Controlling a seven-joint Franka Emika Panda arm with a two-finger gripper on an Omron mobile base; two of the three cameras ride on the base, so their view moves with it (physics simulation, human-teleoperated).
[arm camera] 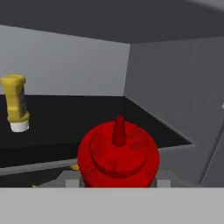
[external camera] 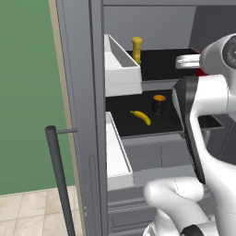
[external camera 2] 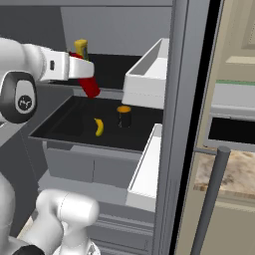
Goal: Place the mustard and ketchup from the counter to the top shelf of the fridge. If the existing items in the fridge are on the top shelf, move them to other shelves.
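The fridge stands open. The yellow mustard stands upright on the black top shelf, towards its back. My gripper is shut on the red ketchup, which hangs tilted at the shelf's front edge; a sliver of the ketchup peeks past my arm. One shelf lower lie the banana and the dark cylinder with an orange top.
White door bins jut out beside the shelves, with a second bin lower down. The door's dark bar handle stands near the base. The marbled counter lies to the right.
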